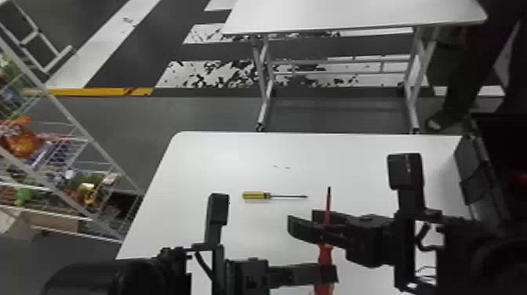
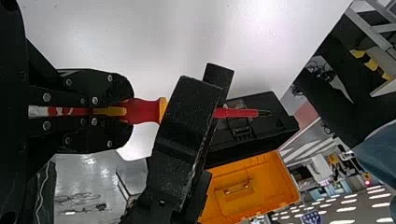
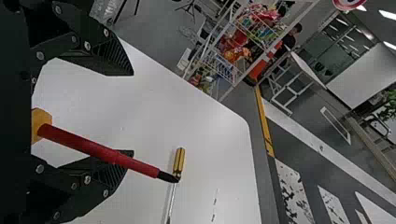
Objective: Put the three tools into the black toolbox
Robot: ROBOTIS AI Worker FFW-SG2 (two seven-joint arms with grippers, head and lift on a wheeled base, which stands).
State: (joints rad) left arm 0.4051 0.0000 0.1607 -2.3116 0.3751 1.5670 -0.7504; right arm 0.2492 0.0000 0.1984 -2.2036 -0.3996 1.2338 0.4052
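Red screwdriver (image 1: 325,255) lengthwise, tip forward.

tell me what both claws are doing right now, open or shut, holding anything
Left claw: closed, holding the red screwdriver by its handle.
Right claw: open, holding nothing, with that screwdriver's shaft close by.

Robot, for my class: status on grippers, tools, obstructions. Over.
Left gripper shut on red-handled, red-shafted screwdriver. Right gripper open, fingers either side of that shaft, possibly in the way. Yellow-handled metal screwdriver on white tabletop.
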